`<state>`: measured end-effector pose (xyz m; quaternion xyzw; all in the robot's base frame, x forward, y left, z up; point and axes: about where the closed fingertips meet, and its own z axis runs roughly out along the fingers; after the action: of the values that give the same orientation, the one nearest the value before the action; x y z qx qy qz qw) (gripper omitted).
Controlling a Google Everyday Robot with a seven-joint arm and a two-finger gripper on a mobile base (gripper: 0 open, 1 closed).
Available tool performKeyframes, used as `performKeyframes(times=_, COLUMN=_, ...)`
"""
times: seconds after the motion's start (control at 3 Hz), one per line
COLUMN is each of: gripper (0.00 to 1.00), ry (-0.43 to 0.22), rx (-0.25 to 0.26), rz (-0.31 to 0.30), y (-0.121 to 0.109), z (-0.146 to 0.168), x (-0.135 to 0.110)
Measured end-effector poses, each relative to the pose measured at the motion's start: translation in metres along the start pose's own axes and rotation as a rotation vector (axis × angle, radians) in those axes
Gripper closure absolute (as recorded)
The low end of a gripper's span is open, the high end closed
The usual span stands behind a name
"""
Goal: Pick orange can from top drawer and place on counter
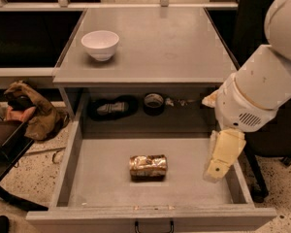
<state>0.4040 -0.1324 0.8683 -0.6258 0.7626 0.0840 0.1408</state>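
The orange can [148,166] lies on its side on the grey floor of the open top drawer [102,178], near the middle. My gripper [218,166] hangs from the white arm over the drawer's right side, to the right of the can and apart from it. The counter [169,42] is the grey top above the drawer.
A white bowl [100,44] stands on the counter's left part. A black tape roll [153,103] and a dark flat object [111,108] lie at the drawer's back under the counter. A brown bag [31,110] and a dark case [2,147] sit on the floor at left.
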Motion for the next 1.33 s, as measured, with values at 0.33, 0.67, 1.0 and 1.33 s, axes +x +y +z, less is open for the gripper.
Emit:
performKeyframes(times=0.33, gripper=0.0, ry=0.025, rx=-0.054, rz=-0.02, y=0.006, z=0.066, x=0.0)
performKeyframes(times=0.67, gripper=0.0, ry=0.023, rx=-0.115, rz=-0.029, y=0.021, z=0.158, x=-0.004)
performKeyframes(times=1.0, gripper=0.0, ry=-0.015, rx=-0.088, rz=-0.03, y=0.008, z=0.223, x=-0.026)
performKeyframes(times=1.33, gripper=0.0, ry=-0.015, rx=-0.088, rz=-0.03, y=0.007, z=0.222, x=-0.026)
